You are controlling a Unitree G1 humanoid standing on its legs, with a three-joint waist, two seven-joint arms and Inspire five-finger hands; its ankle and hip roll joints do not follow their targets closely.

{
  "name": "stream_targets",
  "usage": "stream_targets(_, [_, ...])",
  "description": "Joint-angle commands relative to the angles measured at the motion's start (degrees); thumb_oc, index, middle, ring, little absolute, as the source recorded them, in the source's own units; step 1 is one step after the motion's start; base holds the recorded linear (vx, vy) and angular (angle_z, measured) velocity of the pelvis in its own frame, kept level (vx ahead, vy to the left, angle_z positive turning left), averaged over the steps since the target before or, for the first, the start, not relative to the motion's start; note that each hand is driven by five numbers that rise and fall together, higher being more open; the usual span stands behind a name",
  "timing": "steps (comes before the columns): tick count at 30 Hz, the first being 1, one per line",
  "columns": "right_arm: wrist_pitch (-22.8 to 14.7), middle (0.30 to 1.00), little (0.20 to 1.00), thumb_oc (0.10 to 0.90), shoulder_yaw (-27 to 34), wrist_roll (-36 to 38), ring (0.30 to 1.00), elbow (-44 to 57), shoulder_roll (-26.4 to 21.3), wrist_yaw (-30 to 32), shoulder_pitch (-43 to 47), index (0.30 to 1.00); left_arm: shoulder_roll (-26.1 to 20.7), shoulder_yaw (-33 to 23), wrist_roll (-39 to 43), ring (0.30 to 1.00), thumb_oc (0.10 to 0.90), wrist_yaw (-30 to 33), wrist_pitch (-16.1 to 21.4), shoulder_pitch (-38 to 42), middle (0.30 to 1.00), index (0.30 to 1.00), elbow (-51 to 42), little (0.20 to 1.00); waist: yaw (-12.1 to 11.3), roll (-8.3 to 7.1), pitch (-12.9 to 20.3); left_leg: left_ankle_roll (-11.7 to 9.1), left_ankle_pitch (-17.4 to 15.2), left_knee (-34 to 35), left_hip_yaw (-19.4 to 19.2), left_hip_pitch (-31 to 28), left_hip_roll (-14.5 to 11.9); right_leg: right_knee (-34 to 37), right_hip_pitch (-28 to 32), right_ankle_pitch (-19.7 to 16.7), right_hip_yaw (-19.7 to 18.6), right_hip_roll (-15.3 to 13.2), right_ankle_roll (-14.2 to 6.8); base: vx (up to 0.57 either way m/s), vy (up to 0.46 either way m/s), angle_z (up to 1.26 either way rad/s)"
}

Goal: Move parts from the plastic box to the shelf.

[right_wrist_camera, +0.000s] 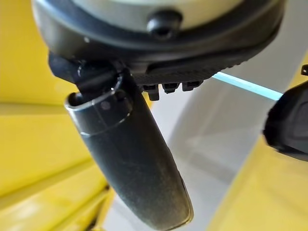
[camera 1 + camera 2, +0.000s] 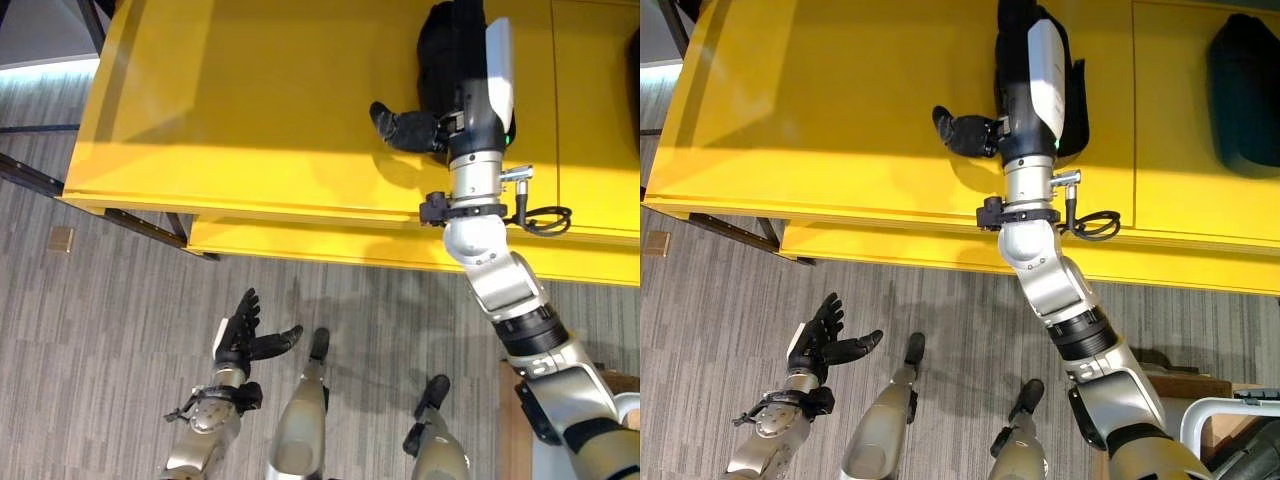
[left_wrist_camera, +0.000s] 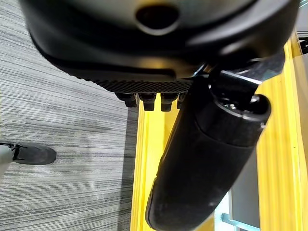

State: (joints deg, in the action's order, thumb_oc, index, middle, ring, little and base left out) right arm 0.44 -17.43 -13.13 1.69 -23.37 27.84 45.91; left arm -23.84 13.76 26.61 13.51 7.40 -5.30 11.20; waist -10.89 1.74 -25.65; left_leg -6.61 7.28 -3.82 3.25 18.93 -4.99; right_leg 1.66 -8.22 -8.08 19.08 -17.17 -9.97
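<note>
My right hand (image 2: 408,129) reaches out over the top of the yellow shelf (image 2: 250,120). Its thumb (image 2: 958,130) sticks out sideways above the shelf. A black part (image 2: 1078,105) lies on the shelf under and beside this hand. In the right wrist view the thumb (image 1: 130,159) is straight, the fingers are straight and nothing sits between them. A second black part (image 2: 1243,90) rests farther right on the shelf. My left hand (image 2: 238,335) hangs low over the carpet in front of the shelf, fingers spread and holding nothing.
The shelf has a lower yellow ledge (image 2: 300,240) along its front edge and dark legs (image 2: 150,222) beneath. Grey striped carpet (image 2: 100,330) lies in front, with a small tan square (image 2: 61,238) on it. A white-rimmed object (image 2: 1230,412) shows at the lower right.
</note>
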Motion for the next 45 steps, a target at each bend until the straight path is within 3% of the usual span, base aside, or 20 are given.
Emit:
stream_targets(1, [-6.57,1.000,1.000,0.900,1.18,-3.90,1.000,7.36,-2.36,1.37,3.88,1.000,-3.26,-1.09,-0.95,1.000,0.900,1.90,3.01,-2.09,1.000,1.000,-5.00,1.000,0.30,-1.01,3.90,4.78,-4.45,-1.67,-1.48,-1.60,2.33,-8.77,-0.91,5.52,-1.02,-0.05,0.58,-0.01,-0.010,-0.04])
stream_targets(8, [-8.03,1.000,1.000,0.900,4.75,-2.85,1.000,11.57,-3.22,1.55,-5.27,1.000,-2.79,-1.34,-1.44,1.000,0.900,1.61,2.73,-3.12,1.000,1.000,-4.99,1.000,2.51,-1.80,4.29,4.43,-4.38,-1.59,-2.04,-1.83,1.73,-8.39,-1.24,5.45,-1.94,0.54,0.65,-0.01,-0.010,-0.04])
stream_targets(14, [-8.69,1.000,1.000,0.900,8.38,0.12,1.000,8.54,-2.32,4.34,-9.61,1.000,-2.55,-0.52,-1.52,1.000,0.900,1.12,2.80,-3.90,1.000,1.000,-4.61,1.000,3.51,-1.60,4.34,4.05,-3.96,-1.09,-2.66,-2.39,1.29,-8.22,-1.54,5.39,-2.49,0.94,0.73,-0.01,-0.024,-0.11])
stream_targets(18, [-7.46,1.000,1.000,0.900,10.15,-3.26,1.000,2.05,-2.88,8.00,-9.09,1.000,-2.73,0.23,-1.68,1.000,0.900,0.39,3.43,-4.25,1.000,1.000,-3.99,1.000,3.38,-0.49,4.31,3.75,-3.41,-0.40,-2.71,-2.67,0.83,-8.20,-1.71,5.53,-2.56,1.27,0.83,-0.01,-0.037,-0.08])
stream_targets(28, [-5.54,1.000,1.000,0.900,10.23,-4.96,1.000,-5.85,-5.60,9.04,-6.71,1.000,-2.92,0.93,-2.28,1.000,0.900,-0.40,3.97,-3.77,1.000,1.000,-2.99,1.000,3.08,0.82,3.72,3.38,-2.61,0.35,-2.53,-2.43,0.66,-8.66,-2.41,5.80,-2.39,1.42,1.09,0.00,-0.002,0.00])
stream_targets(45, [-7.12,1.000,1.000,0.900,4.66,7.20,1.000,-19.21,-8.89,1.16,0.77,1.000,-3.66,0.94,-0.50,1.000,0.900,-2.12,4.21,-3.97,1.000,1.000,-2.65,1.000,1.60,1.54,2.63,3.75,-1.58,2.27,-2.56,-2.53,0.31,-10.44,-4.56,5.99,-2.94,1.81,1.43,0.00,-0.002,0.00])
